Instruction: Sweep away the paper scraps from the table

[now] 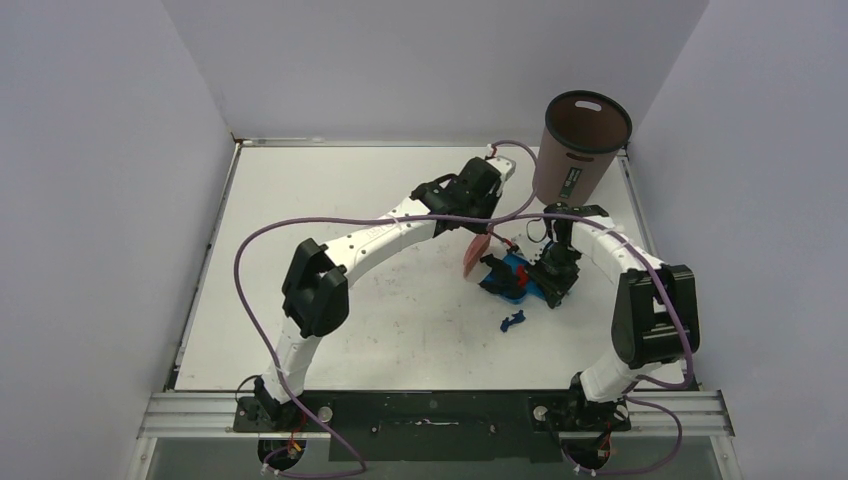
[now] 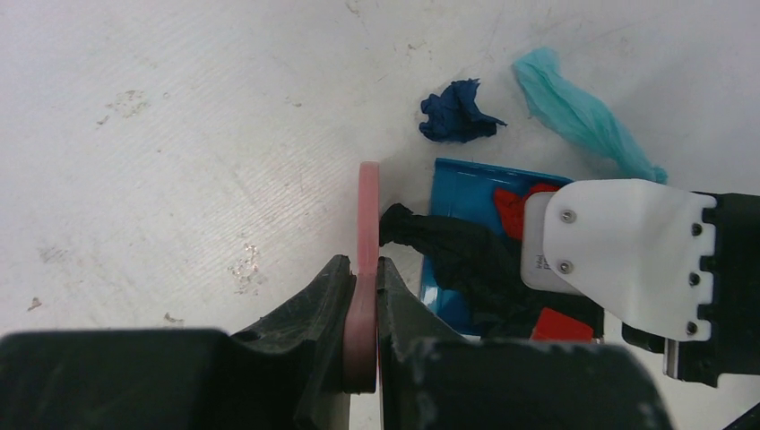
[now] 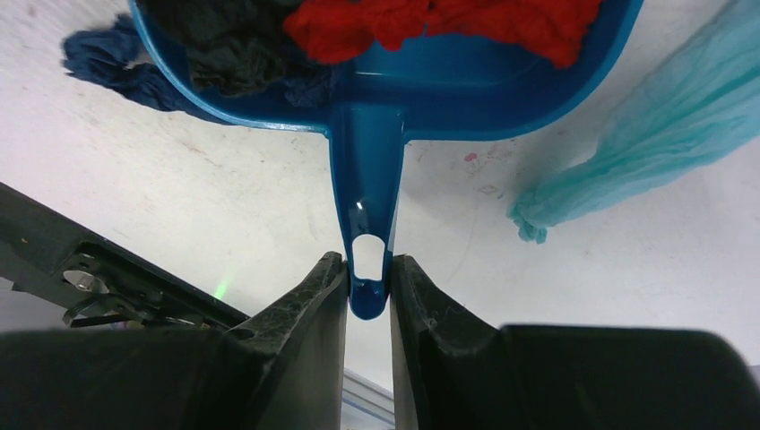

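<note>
Evidently mid-sweep: left gripper (image 2: 363,276) was pinched shut on brush (image 2: 367,210), right gripper (image 3: 367,270) likewise on dustpan (image 3: 466,85) handle; black & red paper scraps (image 3: 430,22) lay inside, dark-blue scrap (image 2: 457,112) & light-blue strip (image 2: 578,112) on table (image 2: 179,134) just beside it, req. brushing in next.

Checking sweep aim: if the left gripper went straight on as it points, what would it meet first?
Probably bare table: the left gripper holds the pink brush, and the black scrap lies just beside that line. Depth unclear.

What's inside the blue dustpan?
A red paper scrap and a black paper scrap lie in the blue dustpan. Anything underneath them is hidden.
</note>
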Available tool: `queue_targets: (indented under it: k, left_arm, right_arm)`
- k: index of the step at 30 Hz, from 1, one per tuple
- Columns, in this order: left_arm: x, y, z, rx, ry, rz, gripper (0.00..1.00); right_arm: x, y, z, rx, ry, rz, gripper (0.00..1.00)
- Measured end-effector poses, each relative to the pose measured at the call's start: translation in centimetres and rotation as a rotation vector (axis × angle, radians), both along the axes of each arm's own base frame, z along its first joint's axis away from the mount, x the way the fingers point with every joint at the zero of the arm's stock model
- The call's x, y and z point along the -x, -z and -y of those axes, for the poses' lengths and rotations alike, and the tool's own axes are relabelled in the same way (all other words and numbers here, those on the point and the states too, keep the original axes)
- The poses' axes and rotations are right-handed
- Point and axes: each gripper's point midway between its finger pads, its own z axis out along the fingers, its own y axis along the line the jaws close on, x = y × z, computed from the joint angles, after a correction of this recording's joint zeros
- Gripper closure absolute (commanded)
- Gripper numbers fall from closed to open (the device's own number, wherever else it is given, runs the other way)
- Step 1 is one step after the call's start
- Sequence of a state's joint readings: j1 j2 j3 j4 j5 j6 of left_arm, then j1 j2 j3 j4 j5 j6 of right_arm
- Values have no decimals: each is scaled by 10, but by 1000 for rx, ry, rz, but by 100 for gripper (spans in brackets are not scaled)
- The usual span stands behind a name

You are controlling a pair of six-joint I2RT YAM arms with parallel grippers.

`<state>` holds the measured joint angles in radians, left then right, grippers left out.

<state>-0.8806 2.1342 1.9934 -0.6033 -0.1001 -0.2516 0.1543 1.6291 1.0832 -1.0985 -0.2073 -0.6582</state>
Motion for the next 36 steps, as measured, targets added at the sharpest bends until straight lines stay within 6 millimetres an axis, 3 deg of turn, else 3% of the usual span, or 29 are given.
queue_targets:
  k: [7, 14, 19, 22, 26, 29, 33, 36]
  left_arm:
    - [-4, -20, -10, -33, -60, 55, 100]
    - [-8, -42, -25, -49, -118, 106, 100]
    - [-9, -76, -41, -25, -158, 158, 100]
    - [-10, -107, -56, 6, -191, 204, 100]
    - [-12, -141, -85, 36, -252, 254, 100]
    - [-10, -154, -118, 34, -308, 278, 100]
    - [3, -154, -168, 9, -377, 285, 100]
    - [16, -143, -200, -19, -419, 280, 100]
  right_arm:
    - [-7, -19, -15, -83, -6, 87, 95]
    - [-9, -23, -24, -128, -13, 99, 95]
    - [-11, -23, -26, -141, -13, 103, 95]
    - [-14, -26, -27, -145, -14, 114, 95]
    - [-25, -40, -30, -153, -16, 150, 95]
    - [-38, -57, -32, -162, -20, 192, 95]
    - [-56, -88, -37, -183, -30, 266, 95]
    - [-68, -109, -41, -206, -34, 314, 95]
